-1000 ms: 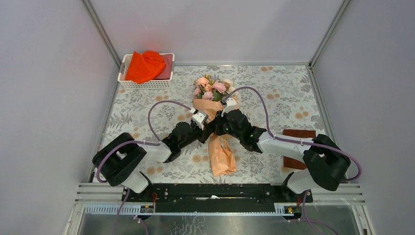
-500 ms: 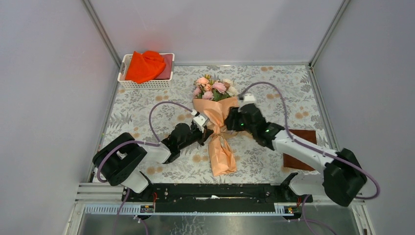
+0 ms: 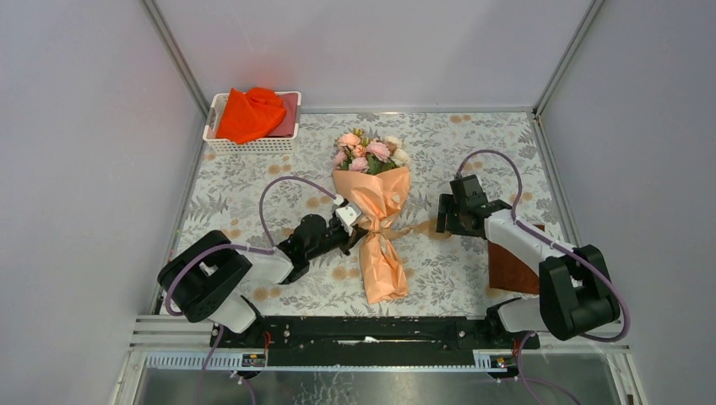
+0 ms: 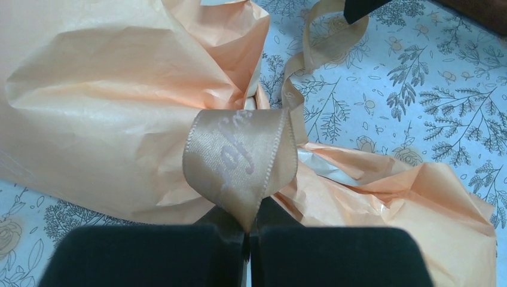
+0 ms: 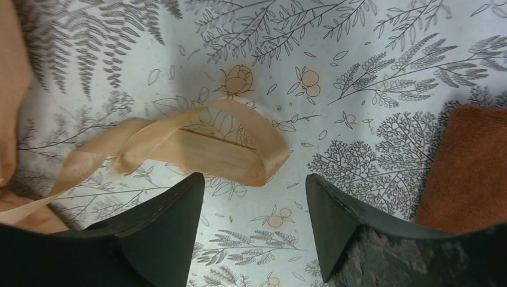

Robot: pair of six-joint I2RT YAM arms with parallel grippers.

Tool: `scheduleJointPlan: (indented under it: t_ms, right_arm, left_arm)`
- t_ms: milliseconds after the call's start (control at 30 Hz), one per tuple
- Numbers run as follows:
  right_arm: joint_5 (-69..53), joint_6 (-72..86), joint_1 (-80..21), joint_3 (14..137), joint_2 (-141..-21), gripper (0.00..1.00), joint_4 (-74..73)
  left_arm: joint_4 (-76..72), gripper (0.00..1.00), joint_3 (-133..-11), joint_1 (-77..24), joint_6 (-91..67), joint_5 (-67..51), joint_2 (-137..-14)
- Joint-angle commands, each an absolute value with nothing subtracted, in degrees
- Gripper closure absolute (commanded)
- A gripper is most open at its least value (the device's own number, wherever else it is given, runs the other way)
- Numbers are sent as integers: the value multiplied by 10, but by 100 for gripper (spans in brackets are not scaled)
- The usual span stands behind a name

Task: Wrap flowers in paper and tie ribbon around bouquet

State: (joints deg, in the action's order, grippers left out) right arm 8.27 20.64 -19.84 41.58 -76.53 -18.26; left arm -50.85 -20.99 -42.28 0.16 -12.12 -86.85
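Note:
The bouquet (image 3: 377, 221) lies mid-table, a peach-orange paper (image 3: 382, 266) cone with the pink and cream flowers (image 3: 367, 151) at its far end. The tan ribbon (image 4: 239, 154) goes round its waist. My left gripper (image 3: 358, 230) (image 4: 250, 230) is shut on a loop of that ribbon, right against the paper (image 4: 107, 101). The ribbon's loose end (image 5: 203, 146) (image 3: 415, 229) lies curled on the mat to the bouquet's right. My right gripper (image 3: 441, 216) (image 5: 257, 179) hangs open just short of that end, nothing between its fingers.
A white basket (image 3: 221, 143) holding a bright orange-red cloth (image 3: 249, 114) stands at the back left. A brown cloth (image 3: 511, 268) (image 5: 472, 170) lies at the right, partly under the right arm. Grey walls enclose the patterned mat (image 3: 253, 190).
My right gripper let go of the ribbon, opened and drew back to the right, away from the bouquet. My left gripper closed on the ribbon loop and stayed at the bouquet's waist.

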Motion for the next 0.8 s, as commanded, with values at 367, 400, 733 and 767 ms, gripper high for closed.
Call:
scheduleJointPlan:
  t_ms: [367, 400, 733, 767]
  right_arm:
    - [-24, 138, -129, 470, -870, 100, -152]
    - [-26, 131, -129, 476, -857, 100, -164]
    - [-118, 126, -315, 619, -620, 100, -121]
    - [-117, 137, -346, 633, -630, 100, -100]
  left_arm:
    - [-550, 100, -195, -425, 50, -138, -838]
    - [-550, 100, -193, -425, 55, -141, -837]
    - [-565, 100, -166, -427, 147, -210, -829]
    - [-565, 100, -163, -427, 159, -216, -828]
